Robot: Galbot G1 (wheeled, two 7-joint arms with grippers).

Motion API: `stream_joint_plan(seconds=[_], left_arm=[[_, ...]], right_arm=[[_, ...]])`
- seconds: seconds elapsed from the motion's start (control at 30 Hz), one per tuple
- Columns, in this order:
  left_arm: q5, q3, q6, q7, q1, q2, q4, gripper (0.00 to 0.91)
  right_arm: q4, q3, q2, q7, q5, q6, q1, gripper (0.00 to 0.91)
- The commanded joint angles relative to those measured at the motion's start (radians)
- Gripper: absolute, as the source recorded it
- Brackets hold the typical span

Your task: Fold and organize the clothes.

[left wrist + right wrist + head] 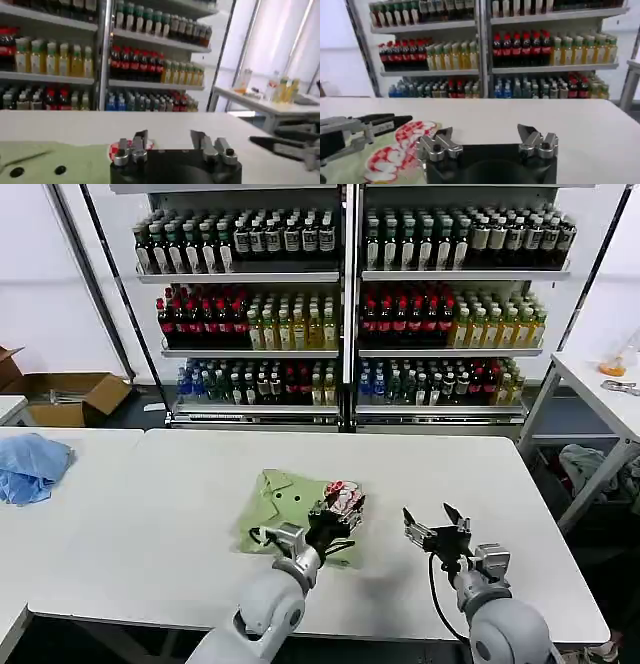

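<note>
The head camera looks forward and down over the white table (150,514) toward the bottle shelves (345,304). Both wrist cameras sit low behind their fingers, facing those shelves — they share the tabletop and the shirt (290,504).

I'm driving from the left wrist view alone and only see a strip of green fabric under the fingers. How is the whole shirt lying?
Observer: The shirt lies partly folded near the table's middle, with its red-and-white print at the right end.
Operator: Where is my left gripper over it?
Observer: The left gripper is open, low over that printed right end.
Operator: And the right arm?
Observer: The right gripper is open above bare table, right of the shirt and clear of it.
Operator: Anything else on the tables?
Observer: A light blue cloth is heaped at the far left.
</note>
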Motion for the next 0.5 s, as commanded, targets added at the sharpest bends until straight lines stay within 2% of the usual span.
stream_joint_plan(seconds=[0.03, 0.13, 0.27, 0.5], left_arm=[[-0.008, -0.264, -0.111, -0.003, 0.278, 0.061, -0.258, 0.907], [-0.012, -0.361, -0.128, 0.000, 0.371, 0.085, -0.314, 0.907], [-0.017, -0.474, -0.142, 0.000, 0.472, 0.079, -0.355, 0.907], [-0.017, -0.537, -0.146, -0.002, 0.535, 0.053, -0.374, 0.907]], right_arm=[[-0.126, -0.148, 0.084, 0.033, 0.108, 0.011, 0.159, 0.907], [-0.214, -0.206, 0.156, 0.050, 0.132, -0.001, 0.230, 0.907], [-0.328, -0.245, 0.224, 0.069, 0.161, 0.000, 0.322, 0.907], [-0.546, -0.294, 0.333, 0.113, 0.214, -0.026, 0.469, 0.907]])
